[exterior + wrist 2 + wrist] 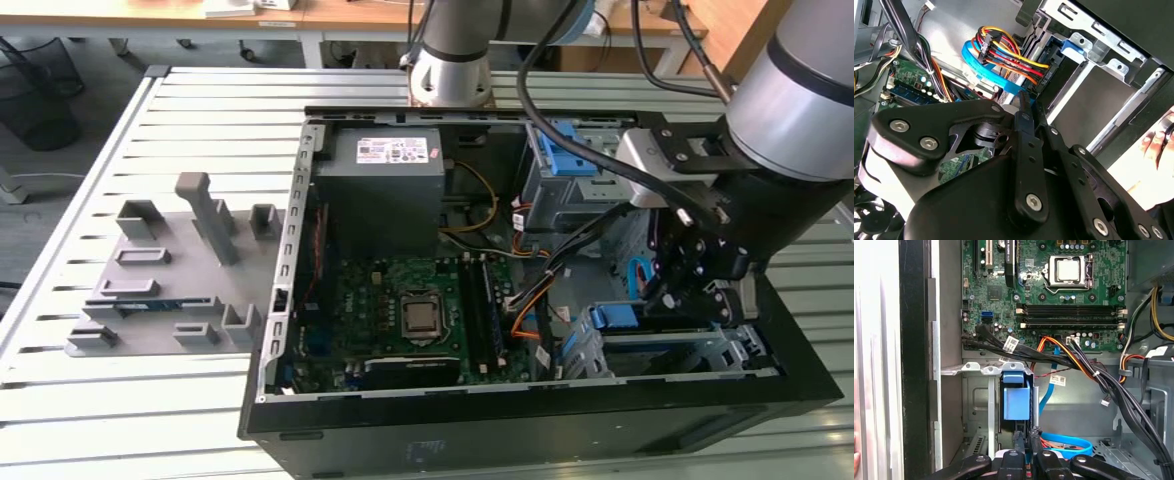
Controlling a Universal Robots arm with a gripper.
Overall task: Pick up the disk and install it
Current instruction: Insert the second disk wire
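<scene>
The disk's blue carrier end [1016,396] shows in a slot of the metal drive cage [981,369] at the case's front corner. It also shows in the exterior view as the disk [625,318]. Its metal body is hidden inside the cage. My gripper [674,295] hangs inside the open computer case, just above and beside that slot. In both wrist views the gripper [1026,434] has its thin black fingers [1023,107] nearly closed, most likely on something thin between them, the tips close to the carrier.
Orange, black and blue cables [1074,360] run past the cage, and a blue cable loop [1066,444] lies by the fingers. The motherboard [414,310] and grey power supply box [394,165] fill the case. A grey fixture [174,285] lies on the slatted table. A hand [1155,145] shows outside the case.
</scene>
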